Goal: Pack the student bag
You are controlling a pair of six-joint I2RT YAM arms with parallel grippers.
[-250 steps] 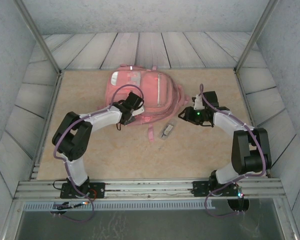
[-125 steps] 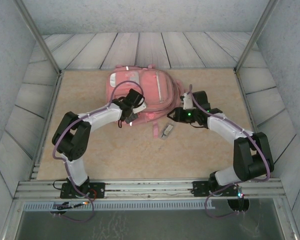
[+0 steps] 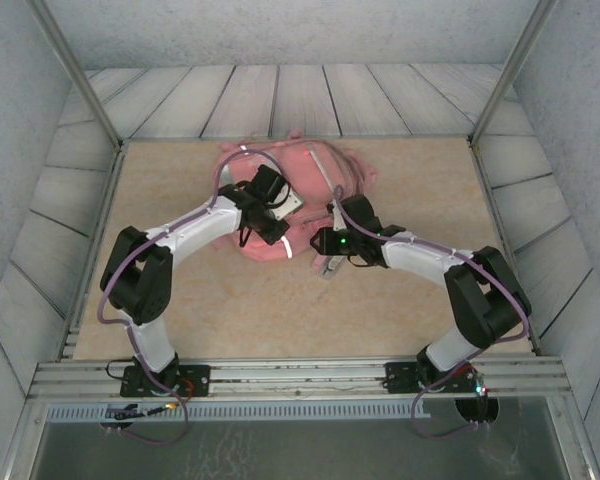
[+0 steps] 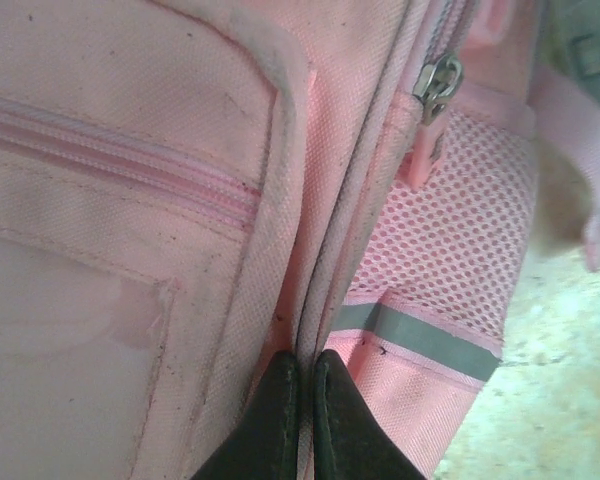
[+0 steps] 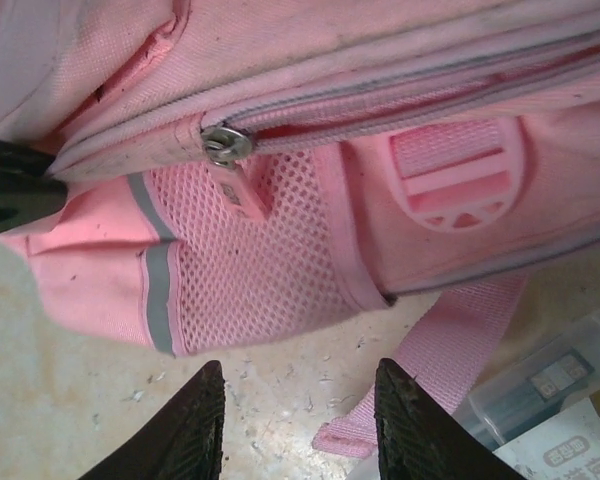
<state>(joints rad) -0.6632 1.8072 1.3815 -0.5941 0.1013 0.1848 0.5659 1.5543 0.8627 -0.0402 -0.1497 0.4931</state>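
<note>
Left gripper clamps the student bag by a seam; right gripper gapes empty; a clear case sits cropped.

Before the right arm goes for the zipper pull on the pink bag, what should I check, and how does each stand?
1. Left gripper shut on the piped seam of the student bag: ok.
2. Right gripper open, nothing between its fingers: ok.
3. Zipper pull visible and unobstructed: ok.
4. Right gripper at the pull: not ok, short of it.
5. Whether the zip is already partly open: cannot tell.
6. Clear plastic case out of the path, beside the strap: ok.
</note>
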